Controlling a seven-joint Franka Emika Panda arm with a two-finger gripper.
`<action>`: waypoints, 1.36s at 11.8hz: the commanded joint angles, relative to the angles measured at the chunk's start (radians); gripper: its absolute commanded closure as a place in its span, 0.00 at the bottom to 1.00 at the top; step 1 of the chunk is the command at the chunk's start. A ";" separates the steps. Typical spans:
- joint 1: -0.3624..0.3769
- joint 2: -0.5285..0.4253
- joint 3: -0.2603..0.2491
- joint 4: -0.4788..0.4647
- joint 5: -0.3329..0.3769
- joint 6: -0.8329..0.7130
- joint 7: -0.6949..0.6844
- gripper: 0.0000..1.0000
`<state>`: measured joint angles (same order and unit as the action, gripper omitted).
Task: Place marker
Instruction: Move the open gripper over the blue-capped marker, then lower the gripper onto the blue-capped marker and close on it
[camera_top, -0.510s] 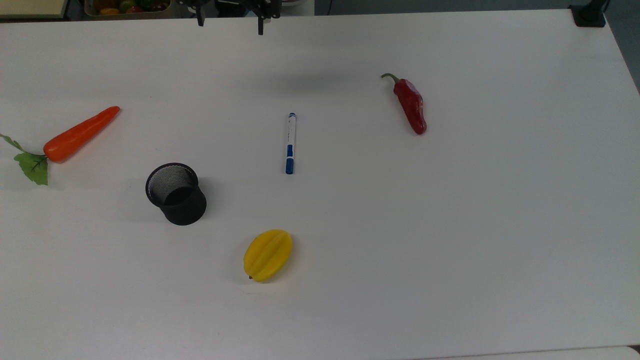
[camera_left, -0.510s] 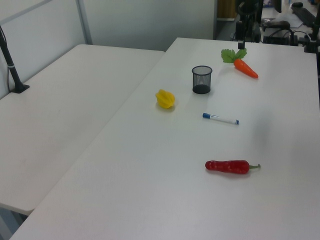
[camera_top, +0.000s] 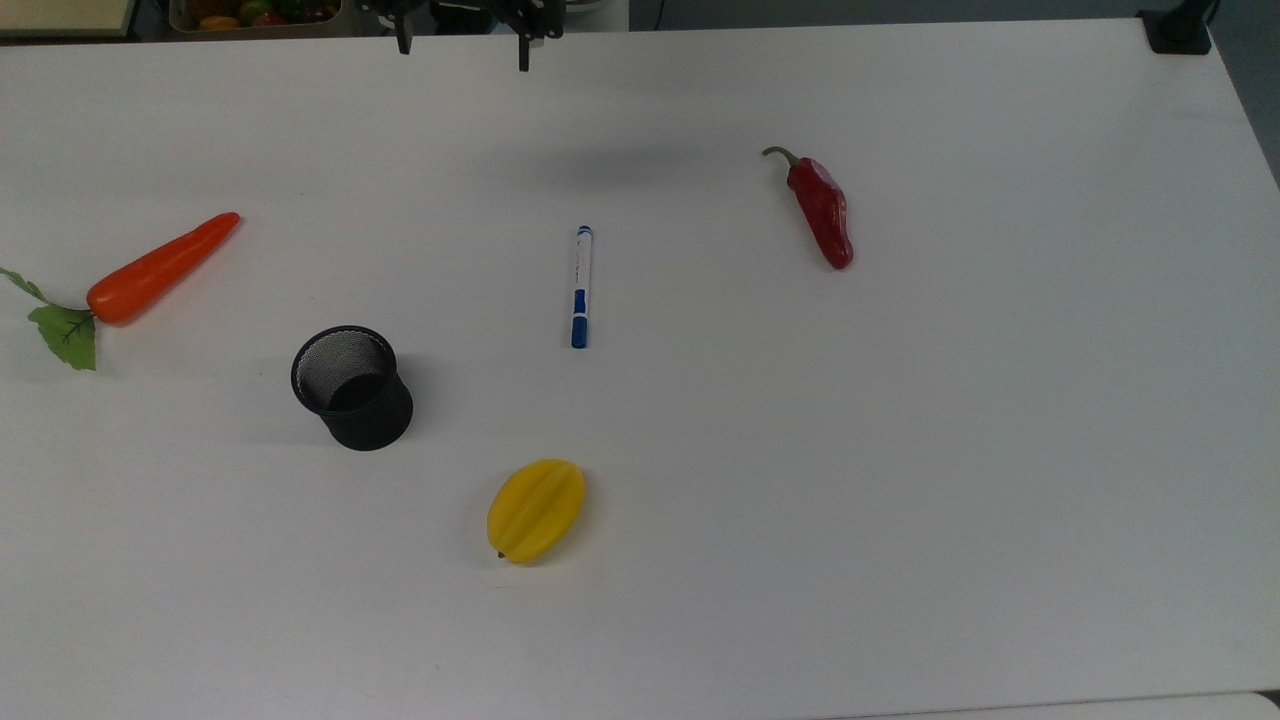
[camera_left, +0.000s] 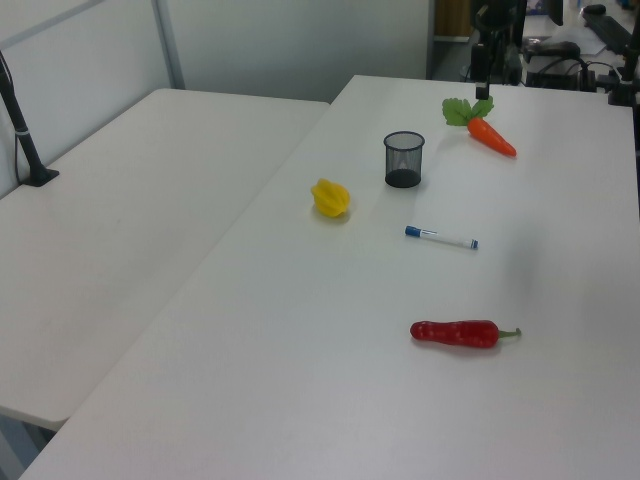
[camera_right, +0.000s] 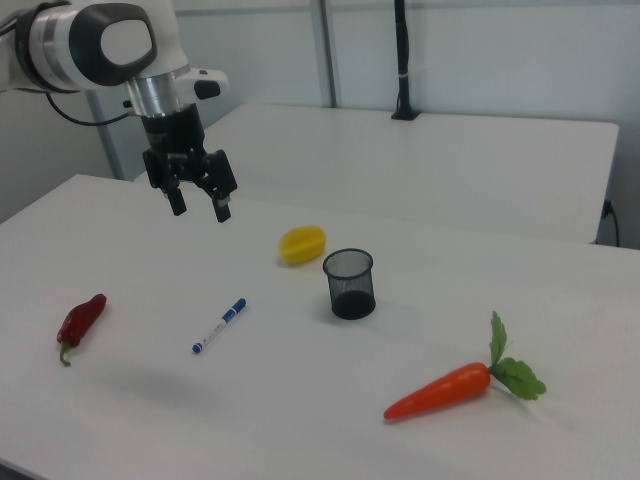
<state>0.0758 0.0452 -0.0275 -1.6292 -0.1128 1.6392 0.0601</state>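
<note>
White table (camera_top: 1000, 450), marker (camera_top: 581, 287) lying flat, open gripper (camera_right: 200, 205) raised well apart

A second white table (camera_left: 120, 200) stands just beside the main white table (camera_left: 300, 400), with a black pole (camera_right: 402, 60) clamped at its far edge before pale wall panels (camera_right: 480, 60).

White table (camera_top: 900, 450) all round, and on it the marker (camera_top: 581, 287) shows a white barrel with a blue cap, blue band and blue end. The chilli (camera_top: 822, 210) is glossy dark red with a green stem, the carrot (camera_top: 160, 267) bright orange with green leaves, the ridged fruit (camera_top: 536, 510) plain yellow. The mesh cup (camera_top: 352, 387) is black, and so is the gripper (camera_right: 198, 204) under its white-and-grey arm (camera_right: 95, 45).
</note>
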 joint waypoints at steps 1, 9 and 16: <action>0.033 0.027 0.000 -0.017 0.028 0.057 0.007 0.00; 0.102 0.143 0.041 -0.138 0.041 0.293 0.171 0.00; 0.107 0.298 0.041 -0.136 0.039 0.421 0.171 0.00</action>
<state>0.1755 0.3177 0.0167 -1.7562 -0.0820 2.0188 0.2172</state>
